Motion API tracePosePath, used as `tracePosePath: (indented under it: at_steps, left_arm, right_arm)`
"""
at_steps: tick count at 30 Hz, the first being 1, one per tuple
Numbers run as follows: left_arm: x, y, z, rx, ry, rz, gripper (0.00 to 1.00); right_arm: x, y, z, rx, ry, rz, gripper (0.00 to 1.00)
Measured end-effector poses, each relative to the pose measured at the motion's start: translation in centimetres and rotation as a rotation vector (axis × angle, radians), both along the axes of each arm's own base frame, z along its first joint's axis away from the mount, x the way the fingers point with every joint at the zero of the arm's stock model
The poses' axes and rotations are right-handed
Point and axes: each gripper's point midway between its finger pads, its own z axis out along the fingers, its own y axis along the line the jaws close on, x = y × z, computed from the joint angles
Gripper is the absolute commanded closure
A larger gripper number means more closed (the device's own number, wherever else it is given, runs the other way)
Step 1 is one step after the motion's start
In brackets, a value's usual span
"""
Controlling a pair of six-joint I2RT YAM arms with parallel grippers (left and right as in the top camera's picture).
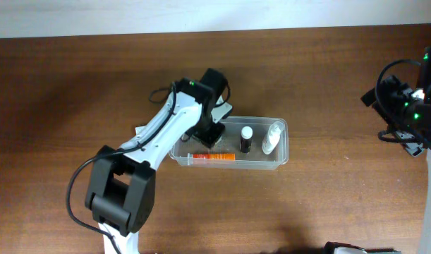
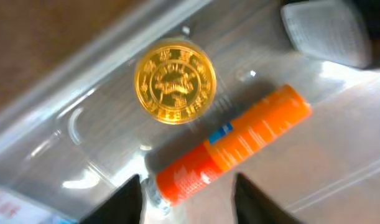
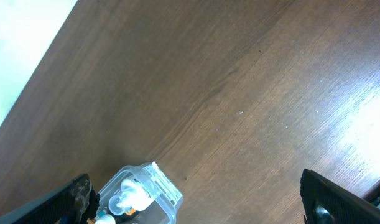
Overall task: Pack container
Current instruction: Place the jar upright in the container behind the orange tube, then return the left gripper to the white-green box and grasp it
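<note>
Container sits mid-desk, open side up. Its long axis runs left-right in the overhead view, with the right end skewed slightly toward the bottom edge of that view.

Contents:
- Orange tube lies flat along the lower long wall, parallel to the long axis. In the left wrist view its pale cap end points to the lower left.
- Black bottle with a white cap stands upright near the middle.
- White bottle is in the right end and looks tilted. The right wrist view shows it tucked in that corner.
- Small jar with an embossed gold lid stands upright on the container floor, just beside the tube and not touching it. It is hidden under the arm in the overhead view.

Left end effector hangs over the container's left end, pointing down into it. Its fingers are half open and closing either side of the tube's cap end with nothing gripped. From the wrist view I cannot tell how far above the floor it is.

Right end effector is well apart from everything, out at the desk's right edge and aimed across bare wood. Its fingers are spread wide and empty, so it is released. Only a corner of the container shows in its view.

A blurred grey shape at the top right of the left wrist view cannot be identified.
</note>
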Motion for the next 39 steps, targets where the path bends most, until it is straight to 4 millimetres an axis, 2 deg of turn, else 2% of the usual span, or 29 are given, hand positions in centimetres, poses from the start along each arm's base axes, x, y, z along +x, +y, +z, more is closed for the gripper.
tracePosePath:
  at_steps: [2, 3, 6, 10, 13, 15, 18, 19, 22, 25, 29, 32, 36, 39]
  left_arm:
    - [0.0, 0.0, 1.8, 0.003, 0.004, -0.002, 0.82]
    - [-0.2, 0.1, 2.8, 0.007, 0.011, -0.009, 0.83]
    - [-1.2, 1.0, 5.9, 0.025, 0.038, -0.027, 0.66]
    - [-0.9, 3.5, 10.4, 0.032, -0.005, 0.021, 0.56]
    - [0.0, 7.5, 13.3, 0.038, -0.063, 0.138, 0.4]
    - [0.4, 10.8, 14.4, 0.048, -0.077, 0.24, 0.37]
    - [1.3, 15.5, 14.7, 0.06, -0.087, 0.388, 0.36]
    - [1.8, 17.0, 14.3, 0.059, -0.089, 0.445, 0.37]
    - [3.1, 19.6, 12.6, 0.025, -0.089, 0.559, 0.37]
    - [4.0, 20.6, 9.7, -0.033, -0.071, 0.623, 0.38]
    - [3.7, 19.7, 4.7, -0.072, -0.019, 0.637, 0.38]
    - [2.7, 18.8, 0.8, -0.08, 0.021, 0.63, 0.38]
    - [1.3, 18.1, -2.8, -0.077, 0.068, 0.635, 0.39]
    - [0.8, 18.0, -4.7, -0.077, 0.077, 0.641, 0.41]
  right_arm:
    - [0.0, 0.0, 0.0, 0.0, 0.0, 0.0, 0.02]
    - [0.0, 0.0, 0.0, 0.0, 0.0, 0.0, 0.02]
    - [0.0, 0.0, 0.0, 0.0, 0.0, 0.0, 0.02]
    - [0.0, 0.0, 0.0, 0.0, 0.0, 0.0, 0.02]
    - [0.0, 0.0, 0.0, 0.0, 0.0, 0.0, 0.02]
    - [0.0, 0.0, 0.0, 0.0, 0.0, 0.0, 0.02]
    - [0.0, 0.0, 0.0, 0.0, 0.0, 0.0, 0.01]
    - [0.0, 0.0, 0.0, 0.0, 0.0, 0.0, 0.02]
    - [0.0, 0.0, 0.0, 0.0, 0.0, 0.0, 0.01]
    - [0.0, 0.0, 0.0, 0.0, 0.0, 0.0, 0.02]
    - [0.0, 0.0, 0.0, 0.0, 0.0, 0.0, 0.02]
    - [0.0, 0.0, 0.0, 0.0, 0.0, 0.0, 0.02]
    - [0.0, 0.0, 0.0, 0.0, 0.0, 0.0, 0.01]
    - [0.0, 0.0, 0.0, 0.0, 0.0, 0.0, 0.01]
